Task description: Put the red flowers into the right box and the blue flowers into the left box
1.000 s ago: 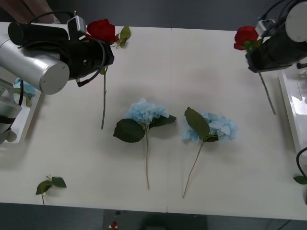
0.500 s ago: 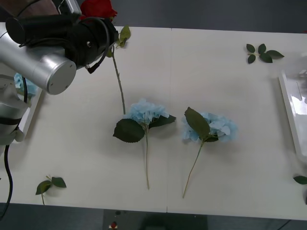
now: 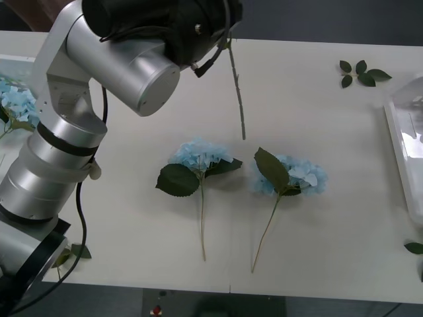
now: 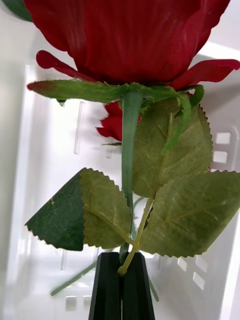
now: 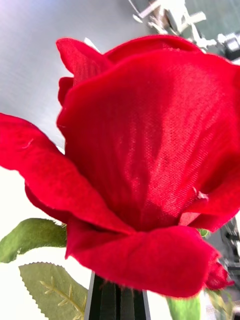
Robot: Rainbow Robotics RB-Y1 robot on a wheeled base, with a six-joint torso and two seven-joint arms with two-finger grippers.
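Left arm now swung toward table centre, left claw (image 5: pixel 116 304) closed on rose (image 5: pixel 145 165), stem (image 3: pixel 236 92) dangling below

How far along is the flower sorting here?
Done: one blue flower in the left box, one rose in the right box. In hand: left hand holds a rose; right hand holds one above that box. Left: two blue flowers on the table.

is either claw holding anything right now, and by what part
Both hold a red rose by the stem just under the bloom: the right claw grips one rose over the right box, the left claw another rose.
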